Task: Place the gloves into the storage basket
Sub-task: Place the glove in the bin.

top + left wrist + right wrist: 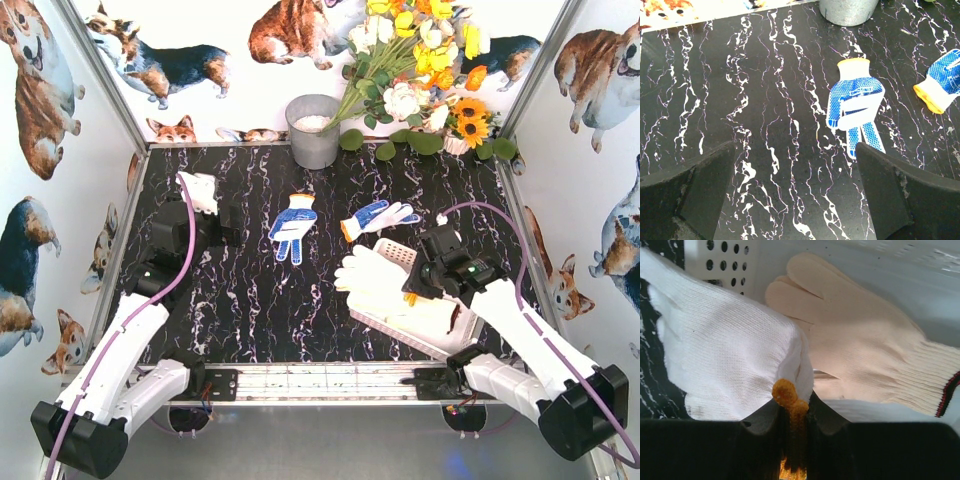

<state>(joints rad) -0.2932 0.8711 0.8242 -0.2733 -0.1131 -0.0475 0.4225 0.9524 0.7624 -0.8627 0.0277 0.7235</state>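
Our R gripper (pixel 796 407) pinches white glove (pixel 725 355) cuff over basket (pixel 727 257); L gripper (pixel 795 192) wide, dotted glove (pixel 856 100) at 1 o'clock.

Probably lab test booth: corgi-print walls (pixel 40 200), marbled tabletop (pixel 260 300), aluminium posts (pixel 107 75).

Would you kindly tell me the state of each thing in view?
Left gripper: jaws open, empty.
Right gripper: jaws shut on white glove's cuff.
Basket: holds a cream glove.
Middle dotted glove: flat on table.
Right dotted glove: on table, outside basket.
Bucket: upright.
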